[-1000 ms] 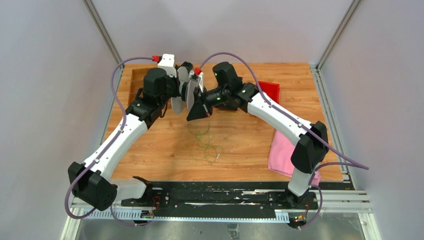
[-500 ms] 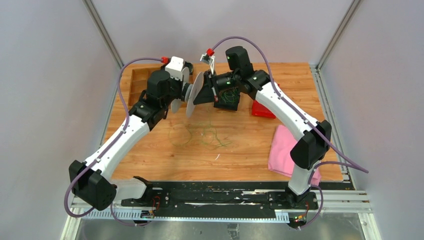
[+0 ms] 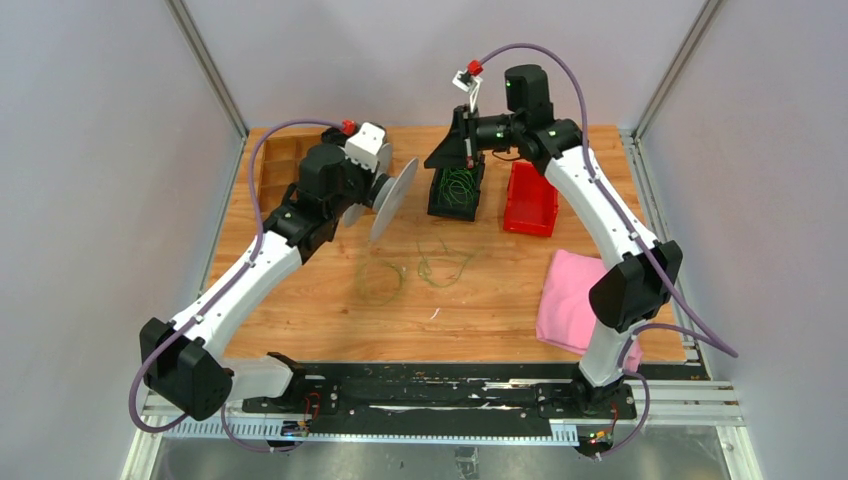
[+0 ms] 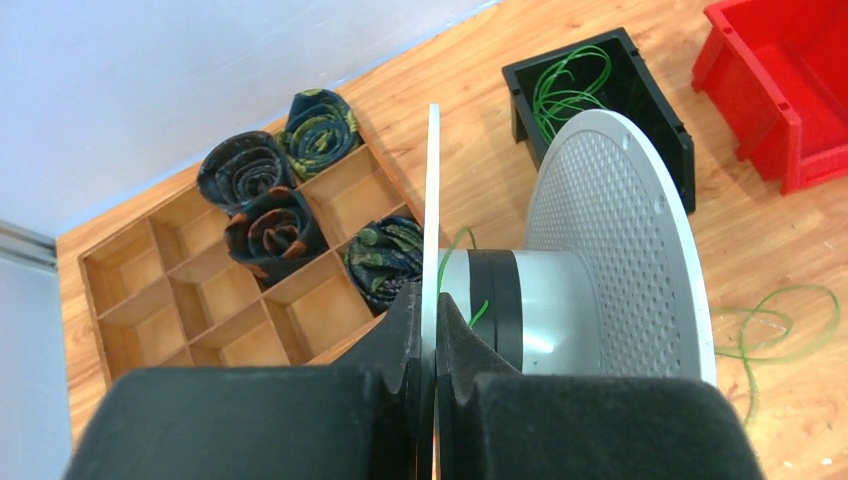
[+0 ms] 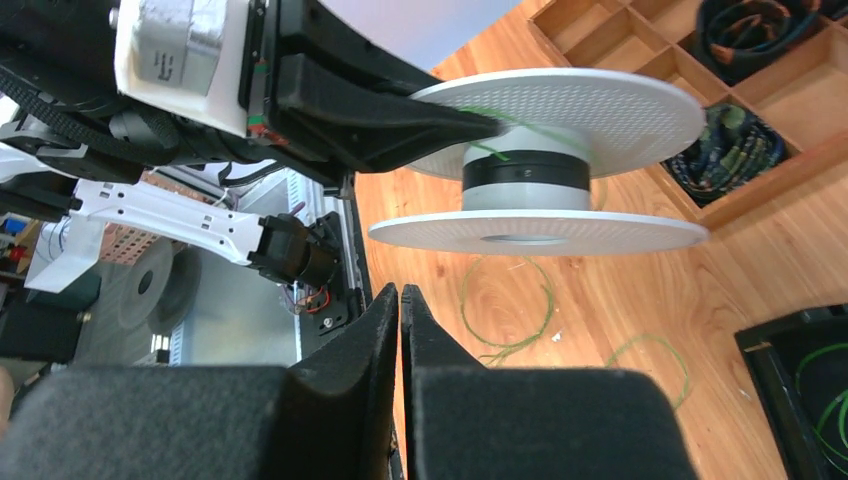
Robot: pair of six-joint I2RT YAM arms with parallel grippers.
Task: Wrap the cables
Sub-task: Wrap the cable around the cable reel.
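My left gripper point(image 4: 430, 300) is shut on the thin edge of one flange of the grey spool point(image 4: 620, 240), held above the table point(image 3: 393, 197). A short green wire point(image 4: 457, 250) lies against the spool's hub by its black band. My right gripper point(image 5: 400, 295) is shut with nothing seen between its fingers. It hangs apart from the spool, above the black bin point(image 3: 440, 205). An olive cable loop point(image 3: 380, 282) and a green cable loop point(image 3: 440, 265) lie loose on the table. More green cables point(image 3: 460, 185) curl inside the black bin.
A red bin point(image 3: 530, 200) stands right of the black bin. A pink cloth point(image 3: 565, 300) lies at the right front. A wooden compartment tray point(image 4: 200, 290) at the back left holds dark rolled-up patterned cloths.
My right gripper has drawn back and up, away from the spool to above the black bin. The cables still lie in loops on the table. The spool has shifted slightly right.
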